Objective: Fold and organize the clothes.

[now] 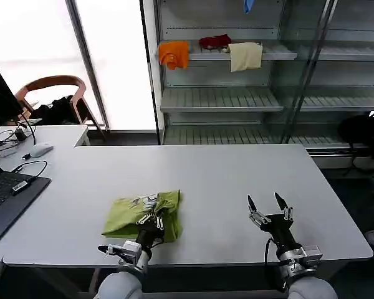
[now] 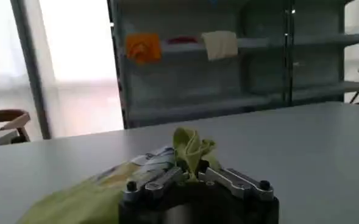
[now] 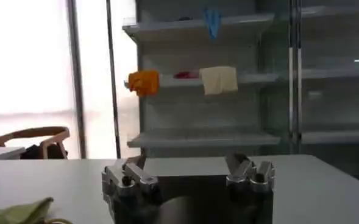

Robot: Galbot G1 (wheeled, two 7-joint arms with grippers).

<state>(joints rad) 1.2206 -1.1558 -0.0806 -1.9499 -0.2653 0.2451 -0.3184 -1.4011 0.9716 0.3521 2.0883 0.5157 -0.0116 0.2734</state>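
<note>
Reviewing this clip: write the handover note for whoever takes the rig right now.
Left hand: shut on the T-shirt, pinching a bunched fold at its near right edge.
Right hand: open, holding nothing, over bare table to the right.
T-shirt: a rough, crumpled bundle near the front edge, white print showing on top.
Done: partly gathered.
Left: flatten, finish folding neatly, then put it away.

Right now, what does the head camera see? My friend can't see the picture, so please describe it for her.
The left gripper pinches a bunched lime T-shirt near the front of a white table. The right gripper hovers open beside it, holding nothing. Orange, red and cream cloths sit on a shelf behind.
</note>
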